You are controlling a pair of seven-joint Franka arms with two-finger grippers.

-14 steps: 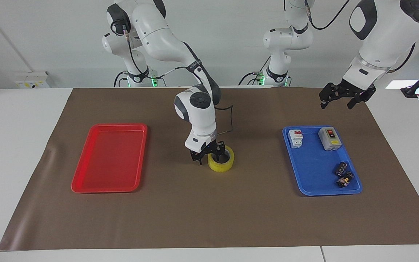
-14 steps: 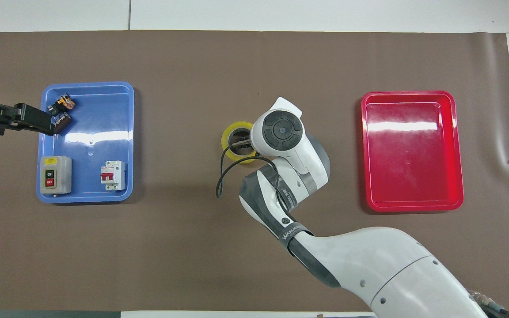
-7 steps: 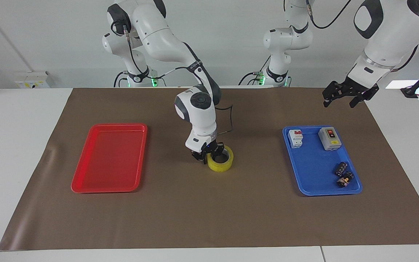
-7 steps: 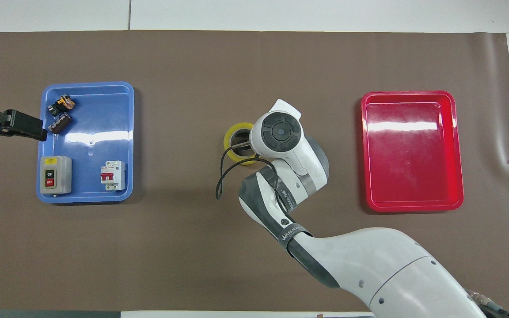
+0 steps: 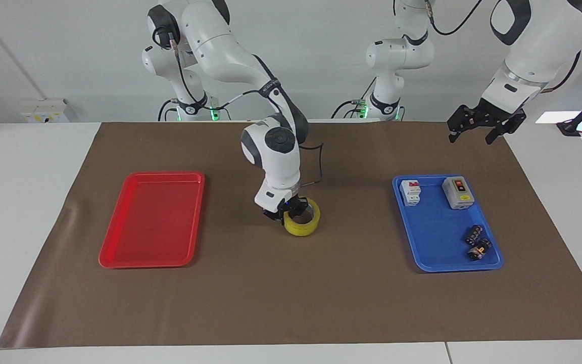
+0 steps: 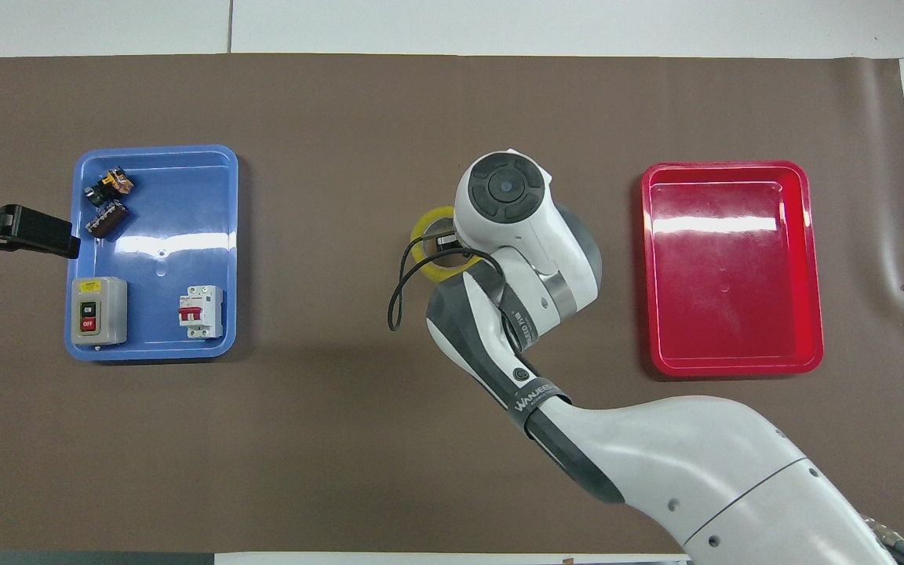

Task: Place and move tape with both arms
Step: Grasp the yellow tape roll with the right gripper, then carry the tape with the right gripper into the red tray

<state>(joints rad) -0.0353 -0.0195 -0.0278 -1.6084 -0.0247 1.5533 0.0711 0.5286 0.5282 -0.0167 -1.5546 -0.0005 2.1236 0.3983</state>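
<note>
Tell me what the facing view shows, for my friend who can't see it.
The right gripper grips a yellow tape mid-table, between a red tray and a blue tray of switches. The left gripper hangs open.

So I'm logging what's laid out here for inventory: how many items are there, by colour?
Yellow: 1, the tape roll
Red: 1, the red tray
Blue: 1, the blue tray
White: 1, the circuit breaker
Grey: 1, the on/off switch box
Black: 2 small parts
Total: 7
</note>
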